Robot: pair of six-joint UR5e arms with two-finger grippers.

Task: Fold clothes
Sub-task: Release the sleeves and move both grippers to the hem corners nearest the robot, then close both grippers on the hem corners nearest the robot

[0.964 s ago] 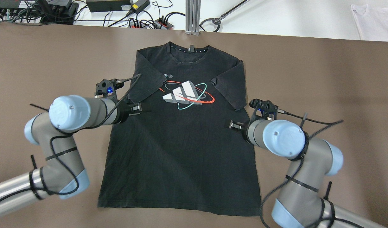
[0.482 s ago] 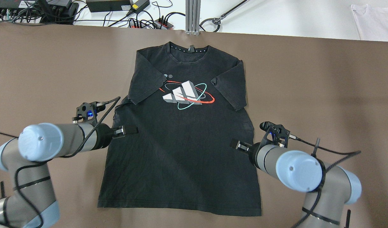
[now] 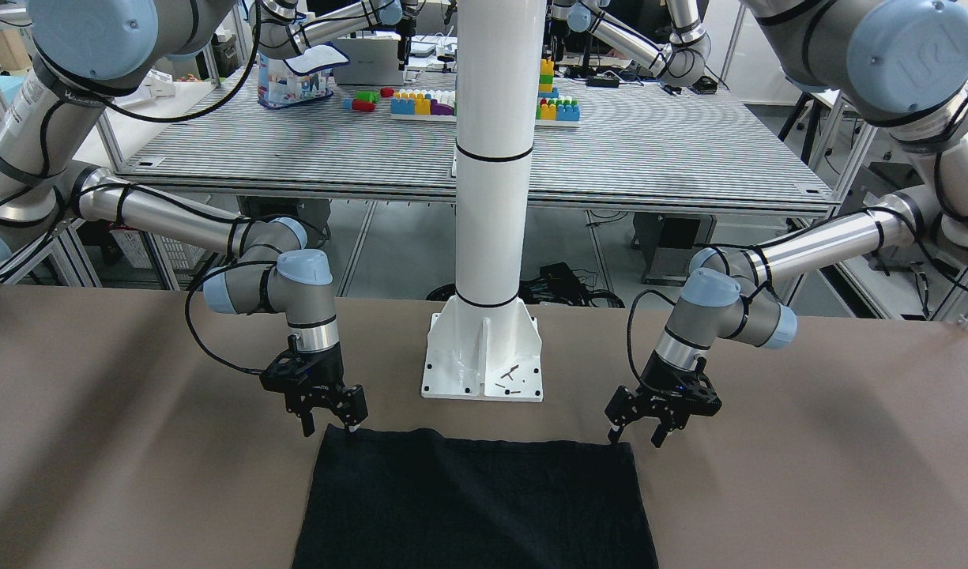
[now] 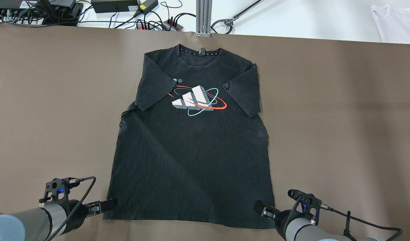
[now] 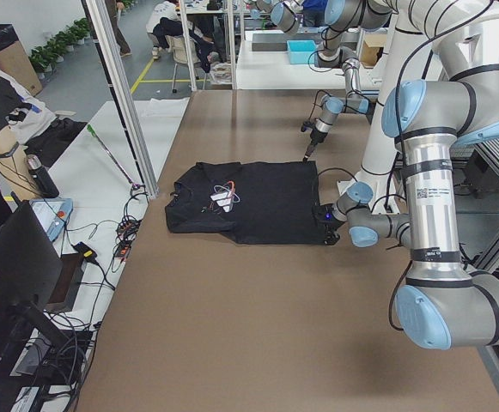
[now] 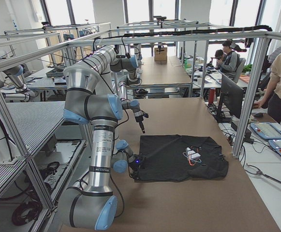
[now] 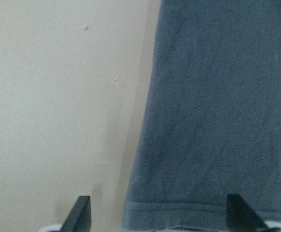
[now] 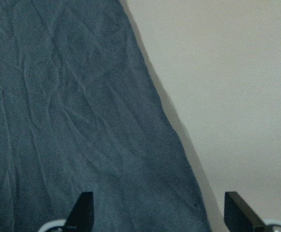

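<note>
The clothes are one black T-shirt (image 4: 191, 150) with a white, red and teal chest print, lying flat on the brown table, collar at the far side. It also shows in the front view (image 3: 476, 506). My left gripper (image 4: 104, 204) is open at the near left hem corner; in the left wrist view the hem corner (image 7: 145, 212) lies between the spread fingertips (image 7: 82, 212). My right gripper (image 4: 260, 207) is open at the near right hem corner, fabric (image 8: 72, 121) under it. In the front view the left gripper (image 3: 635, 435) and right gripper (image 3: 329, 427) hover just above the hem.
The white pole's base plate (image 3: 484, 356) stands just behind the hem, between the arms. Cables and power strips (image 4: 158, 23), a metal post (image 4: 203, 16) and a white garment (image 4: 397, 21) lie beyond the far table edge. People stand at the table's far end (image 6: 280, 82).
Both arms have drawn back toward the robot along the shirt's sides, from sleeve level down to the bottom hem corners. The shirt has not moved.
</note>
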